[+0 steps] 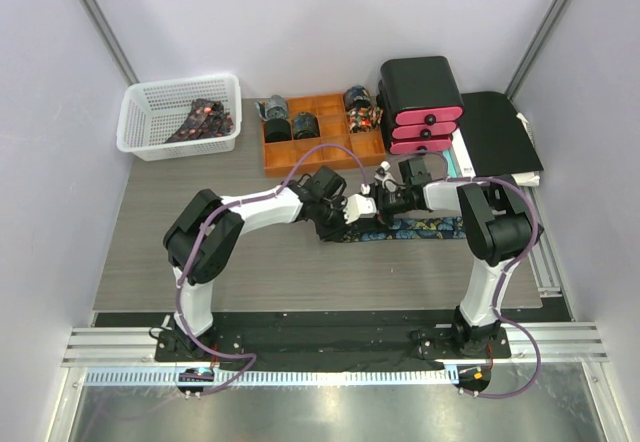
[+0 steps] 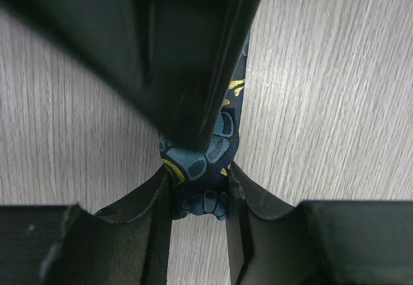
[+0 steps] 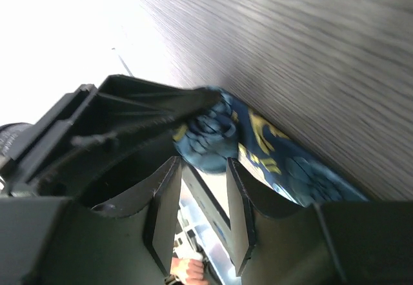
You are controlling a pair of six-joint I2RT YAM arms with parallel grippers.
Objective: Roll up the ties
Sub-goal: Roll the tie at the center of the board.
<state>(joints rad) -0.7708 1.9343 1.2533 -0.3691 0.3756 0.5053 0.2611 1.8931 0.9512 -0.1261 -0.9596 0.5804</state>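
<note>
Where the two arms meet at mid-table (image 1: 250,252), one tie (image 1: 430,228) is entered: dark blue with teal and gold figures. It lies flat to the right of the grippers, one end gathered up between them.

- Entry, left gripper (image 2: 199,180): fingers (image 2: 158,217) closed on a narrow fold of the tie (image 2: 206,159), cloth filling the gap.
- Entry, right gripper (image 3: 201,164): fingers (image 3: 164,204) a narrow slot apart, with the bunched tie end at their tips. They do not pinch it yet.
- Left wrist view only: the right gripper appears as a dark mass lying over the tie from above.
- Right wrist view only: the tie (image 3: 271,153) trails away flat along the wood.
- Top view only:
  - white basket (image 1: 140,122) with loose ties (image 1: 203,119), far left
  - orange tray (image 1: 275,159) with rolled ties (image 1: 290,127), behind the grippers
  - black-and-pink drawer unit (image 1: 420,92) beside the tray
</note>
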